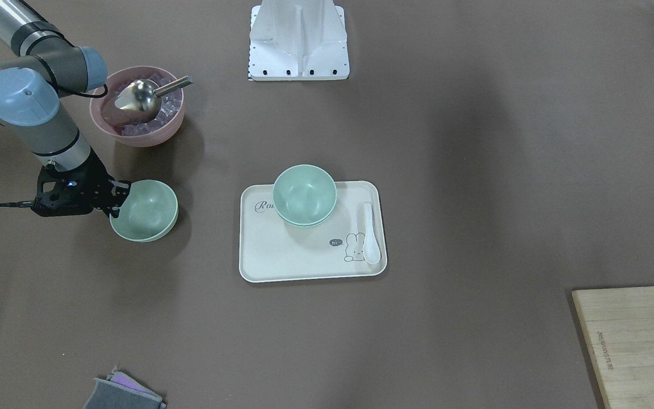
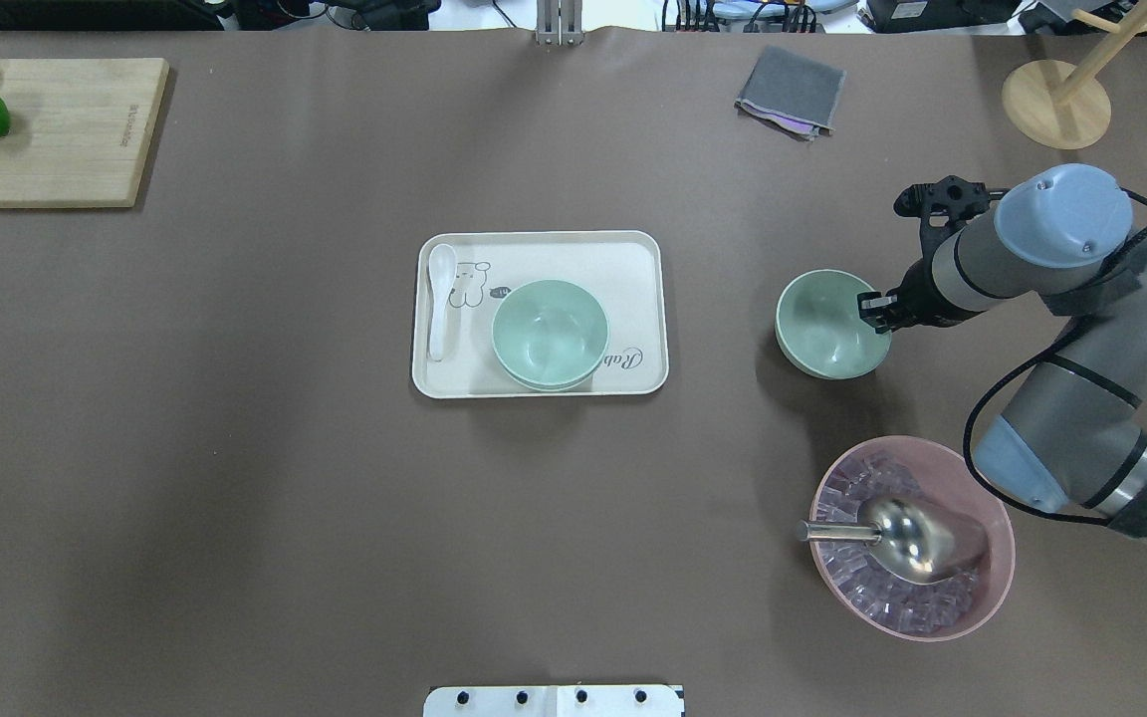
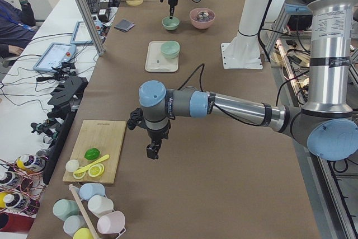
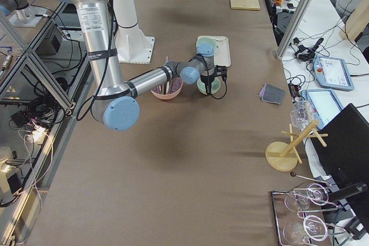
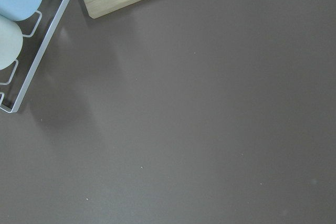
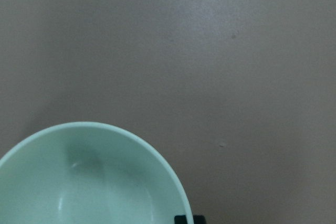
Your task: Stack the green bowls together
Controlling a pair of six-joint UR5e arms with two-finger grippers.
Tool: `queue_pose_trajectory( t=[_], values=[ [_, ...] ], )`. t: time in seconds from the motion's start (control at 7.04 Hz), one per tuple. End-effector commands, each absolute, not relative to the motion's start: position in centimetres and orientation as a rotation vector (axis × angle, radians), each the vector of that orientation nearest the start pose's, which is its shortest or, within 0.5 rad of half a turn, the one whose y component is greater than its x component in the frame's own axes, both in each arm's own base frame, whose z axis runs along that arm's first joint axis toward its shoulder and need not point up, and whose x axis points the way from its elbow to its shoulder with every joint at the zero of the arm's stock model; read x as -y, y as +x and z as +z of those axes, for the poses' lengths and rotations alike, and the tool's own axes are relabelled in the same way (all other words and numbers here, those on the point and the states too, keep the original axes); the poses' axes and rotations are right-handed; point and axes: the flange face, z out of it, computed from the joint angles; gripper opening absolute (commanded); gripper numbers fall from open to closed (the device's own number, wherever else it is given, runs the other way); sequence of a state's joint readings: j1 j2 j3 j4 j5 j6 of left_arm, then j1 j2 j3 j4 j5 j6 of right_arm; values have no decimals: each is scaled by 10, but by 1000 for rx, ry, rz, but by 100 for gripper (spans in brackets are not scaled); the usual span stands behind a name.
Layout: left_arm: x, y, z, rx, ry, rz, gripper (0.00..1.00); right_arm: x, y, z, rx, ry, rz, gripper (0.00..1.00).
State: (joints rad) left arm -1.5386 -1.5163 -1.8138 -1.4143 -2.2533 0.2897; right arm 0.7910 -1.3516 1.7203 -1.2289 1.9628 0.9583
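One green bowl (image 2: 830, 324) is on the table's right side, to the right of the tray; it also shows in the front view (image 1: 144, 210) and the right wrist view (image 6: 89, 182). My right gripper (image 2: 872, 309) is shut on its rim, one finger inside the bowl and one outside. I cannot tell whether this bowl rests on the table or hangs just above it. Two more green bowls (image 2: 549, 333) sit nested on the cream tray (image 2: 554, 254). My left gripper (image 3: 152, 150) shows only in the exterior left view, over bare table near the cutting board; I cannot tell its state.
A pink bowl (image 2: 912, 538) with ice cubes and a metal scoop stands close to the right arm. A white spoon (image 2: 440, 299) lies on the tray. A cutting board (image 2: 46, 129) with fruit, a grey cloth (image 2: 791, 92) and a wooden stand (image 2: 1056, 100) lie along the far edge.
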Motion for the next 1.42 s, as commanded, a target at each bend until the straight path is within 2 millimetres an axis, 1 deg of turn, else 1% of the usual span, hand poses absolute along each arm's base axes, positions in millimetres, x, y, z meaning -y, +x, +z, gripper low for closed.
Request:
queue_pose_trajectory(
  t=[0.0, 0.14, 0.28, 0.43, 0.57, 0.71, 0.85, 0.99, 1.14, 1.28],
  values=[
    [466, -55, 589, -676, 115, 318, 98, 504, -352, 397, 824, 220, 17, 0],
    [466, -55, 590, -677, 112, 315, 98, 513, -355, 363, 864, 277, 12, 0],
    [466, -55, 591, -677, 111, 315, 98, 511, -352, 336, 892, 302, 18, 0],
    [466, -55, 593, -677, 108, 314, 98, 508, -352, 321, 909, 301, 21, 0],
    [466, -55, 593, -678, 106, 313, 98, 515, -366, 286, 884, 259, 45, 0],
    [466, -55, 595, -678, 103, 312, 98, 516, -384, 250, 857, 227, 38, 0],
    [466, -55, 595, -678, 103, 312, 98, 503, -405, 228, 880, 216, 5, 0],
    [466, -55, 595, -678, 103, 312, 98, 491, -427, 218, 894, 159, 58, 0],
    [466, -55, 595, -679, 103, 312, 98, 485, -451, 210, 854, 107, 56, 0],
    [465, -56, 596, -678, 100, 311, 98, 489, -472, 194, 813, 69, 56, 0]
  ],
)
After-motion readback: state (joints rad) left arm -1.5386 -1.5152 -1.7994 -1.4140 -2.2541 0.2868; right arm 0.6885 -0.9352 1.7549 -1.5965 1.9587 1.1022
